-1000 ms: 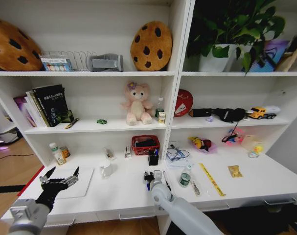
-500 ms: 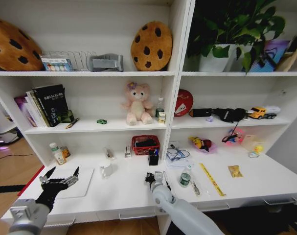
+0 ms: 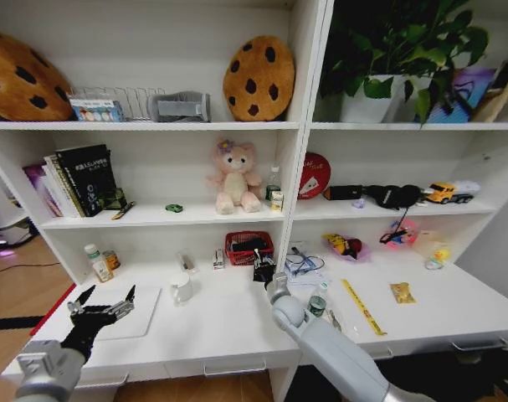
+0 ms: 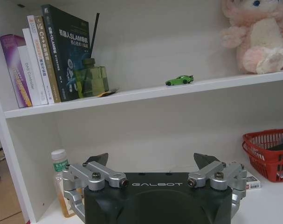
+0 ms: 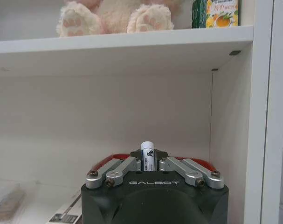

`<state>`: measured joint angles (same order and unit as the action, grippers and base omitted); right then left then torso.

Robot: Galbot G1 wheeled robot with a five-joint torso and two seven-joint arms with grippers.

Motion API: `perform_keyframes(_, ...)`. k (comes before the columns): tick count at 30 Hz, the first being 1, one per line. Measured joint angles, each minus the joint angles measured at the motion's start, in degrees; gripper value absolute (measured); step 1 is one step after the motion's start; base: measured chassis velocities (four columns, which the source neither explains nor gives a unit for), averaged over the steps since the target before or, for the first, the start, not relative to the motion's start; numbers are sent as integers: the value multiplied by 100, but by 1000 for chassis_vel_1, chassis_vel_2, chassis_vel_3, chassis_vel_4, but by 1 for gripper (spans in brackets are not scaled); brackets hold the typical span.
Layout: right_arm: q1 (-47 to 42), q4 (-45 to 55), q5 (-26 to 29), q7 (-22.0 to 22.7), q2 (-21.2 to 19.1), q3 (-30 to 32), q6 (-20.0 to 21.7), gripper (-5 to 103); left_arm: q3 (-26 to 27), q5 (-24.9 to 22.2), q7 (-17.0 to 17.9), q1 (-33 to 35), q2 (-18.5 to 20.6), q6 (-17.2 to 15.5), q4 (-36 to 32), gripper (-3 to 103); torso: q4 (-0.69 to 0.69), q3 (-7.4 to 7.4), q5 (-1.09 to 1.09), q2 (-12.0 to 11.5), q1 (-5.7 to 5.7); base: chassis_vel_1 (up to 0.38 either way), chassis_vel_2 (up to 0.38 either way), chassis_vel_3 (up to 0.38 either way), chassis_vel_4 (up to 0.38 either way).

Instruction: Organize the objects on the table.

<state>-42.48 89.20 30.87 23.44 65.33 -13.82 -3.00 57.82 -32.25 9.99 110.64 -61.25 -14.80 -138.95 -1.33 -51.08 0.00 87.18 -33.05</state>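
Gripping a pen [image 5: 147, 150], the right hand [image 3: 264, 273] nears the red basket [image 3: 248, 248].

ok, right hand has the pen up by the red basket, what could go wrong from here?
1. The right hand pinches the pen upright in a narrow grip, so it could tilt or slip.
2. That hand is close to the red basket, and a push forward might shove it.
The left hand hangs open over the white board.

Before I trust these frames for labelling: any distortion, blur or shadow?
Head view: wide-angle bend, the shelving unit leans outward. Right wrist view: the plush bear is soft, the right hand sharp. Left wrist view: shadow under the shelf board.
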Motion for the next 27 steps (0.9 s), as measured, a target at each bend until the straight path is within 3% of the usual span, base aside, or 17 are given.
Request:
perform_keyframes(15, 597, -1164, -531, -181, 573, 192, -788, 12, 0, 0, 0, 0, 0, 0, 0, 100, 1, 0, 0, 0, 0, 0, 0, 0, 0)
perform_keyframes(20, 708, -1770, -993, -220, 801, 300, -1131, 12, 0, 0, 1, 0, 0, 0, 0, 100, 1, 0, 0, 0, 0, 0, 0, 0, 0)
perform_keyframes(27, 779, -2135, -1216, -200, 943, 325, -1280, 12, 0, 0, 0, 0, 0, 0, 0, 100, 2, 0, 0, 0, 0, 0, 0, 0, 0)
